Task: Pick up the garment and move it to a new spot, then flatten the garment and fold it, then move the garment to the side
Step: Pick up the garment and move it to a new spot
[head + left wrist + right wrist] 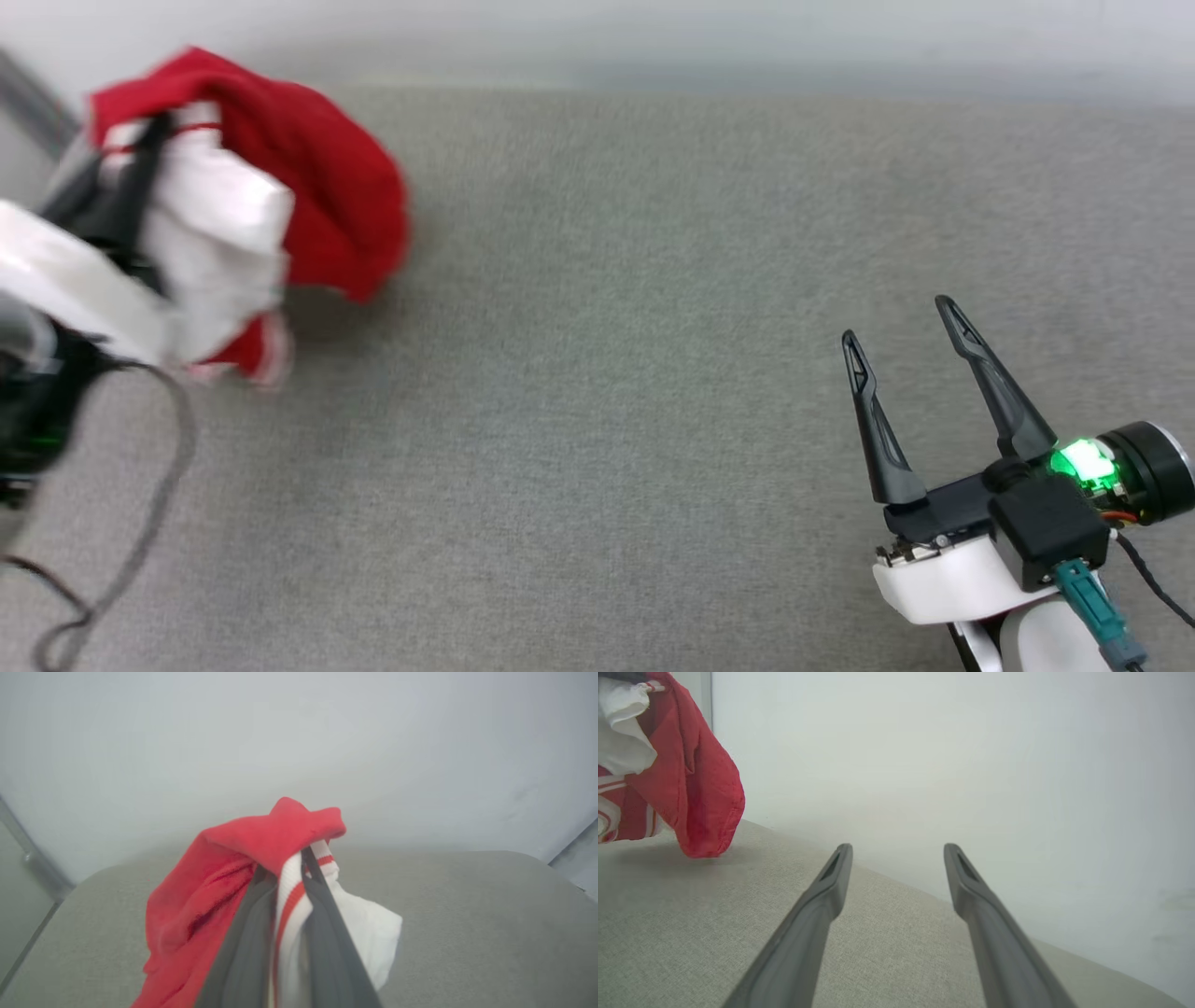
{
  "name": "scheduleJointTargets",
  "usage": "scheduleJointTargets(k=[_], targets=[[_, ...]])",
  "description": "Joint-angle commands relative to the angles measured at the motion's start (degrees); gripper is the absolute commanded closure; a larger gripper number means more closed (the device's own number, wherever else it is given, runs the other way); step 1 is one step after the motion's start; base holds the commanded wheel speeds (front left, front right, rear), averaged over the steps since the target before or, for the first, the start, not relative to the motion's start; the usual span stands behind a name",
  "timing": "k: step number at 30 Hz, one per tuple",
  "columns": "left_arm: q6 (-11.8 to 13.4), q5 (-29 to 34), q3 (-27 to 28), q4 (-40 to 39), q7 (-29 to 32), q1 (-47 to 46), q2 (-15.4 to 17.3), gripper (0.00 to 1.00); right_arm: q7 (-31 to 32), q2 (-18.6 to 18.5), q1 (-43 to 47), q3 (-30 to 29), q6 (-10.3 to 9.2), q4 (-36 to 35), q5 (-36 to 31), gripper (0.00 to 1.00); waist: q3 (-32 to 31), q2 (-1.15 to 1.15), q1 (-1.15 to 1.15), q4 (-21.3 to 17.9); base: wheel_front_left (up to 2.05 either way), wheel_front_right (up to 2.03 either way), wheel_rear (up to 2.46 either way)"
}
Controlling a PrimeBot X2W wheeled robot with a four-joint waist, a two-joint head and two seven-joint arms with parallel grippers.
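Note:
The garment (327,196), red with a white sleeve and red-and-white stripe trim, hangs bunched at the upper left, lifted off the grey cloth surface (635,373). My left gripper (154,140) is shut on it near the striped sleeve seam; in the left wrist view the two dark fingers (322,914) pinch the striped band of the garment (201,896). The right wrist view shows the garment (696,784) dangling at its top left, its lowest fold just above the surface. My right gripper (898,322) stands open and empty at the lower right, fingers (831,891) spread over bare cloth.
A pale wall (653,37) runs along the far edge of the surface. A dark cable (159,485) loops down from my left arm at the lower left. A grey post (28,854) stands by the surface's left corner.

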Motion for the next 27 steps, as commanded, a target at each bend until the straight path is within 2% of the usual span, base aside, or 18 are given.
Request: scheduleJointTargets(k=[1, 7, 11, 13, 18, 19, 25, 26, 27], targets=[[2.1, 0.5, -0.6, -2.3, -0.4, 0.8, -2.0, 1.0, -0.1, 0.1, 0.7, -0.2, -0.02, 0.1, 0.8, 0.0, -2.3, 0.0, 0.01, -1.6, 0.0, 0.0, 0.0], [9.7, 1.7, -3.9, -9.2, -0.9, 0.1, -10.9, 1.0, -0.1, 0.1, 1.3, -1.1, -0.02, -0.3, 2.4, 0.0, -3.3, 0.0, 0.01, -4.5, 0.0, 0.0, 0.0], [12.4, 2.9, -6.9, -10.2, -1.4, -1.2, -17.4, 1.0, -0.1, 0.1, 0.6, -2.4, -0.02, -1.0, 3.4, 0.0, -2.4, 0.0, 0.01, -7.3, 0.0, 0.0, 0.0], [13.0, 3.4, -8.7, -9.4, -1.5, -1.9, -20.4, 1.0, -0.1, 0.1, 0.1, -3.2, -0.02, -1.4, 3.5, 0.0, -1.6, 0.0, 0.01, -8.8, 0.0, 0.0, 0.0], [12.6, 5.4, -13.6, -4.6, -2.0, -4.5, -28.7, 1.0, -0.1, 0.1, -1.5, -5.3, -0.02, -2.8, 5.0, 0.0, 1.0, 0.0, 0.01, -12.7, 0.0, 0.0, 0.0], [12.6, 5.4, -13.6, -4.6, -2.0, -4.5, -28.7, 1.0, -0.1, 0.1, -1.5, -5.3, -0.02, -2.8, 5.0, 0.0, 1.0, 0.0, 0.01, -12.7, 0.0, 0.0, 0.0], [11.1, 8.6, -19.8, 5.7, -2.1, -7.5, -36.6, 1.0, -0.1, 0.1, -3.0, -9.3, -0.02, -3.2, 7.5, 0.0, 3.9, 0.0, 0.01, -17.5, 0.0, 0.0, 0.0], [10.5, 9.3, -20.9, 7.5, -2.0, -8.0, -37.6, 0.89, -0.1, 0.2, -3.3, -9.8, -0.02, -2.9, 7.7, 0.0, 4.4, 0.0, 0.01, -18.1, 0.0, 0.0, 0.0], [9.9, 9.9, -22.1, 9.2, -1.9, -8.4, -38.5, 0.53, -0.1, 0.1, -3.4, -10.1, -0.02, -2.7, 8.0, 0.0, 4.8, 0.0, 0.01, -18.6, 0.0, 0.0, 0.0]])
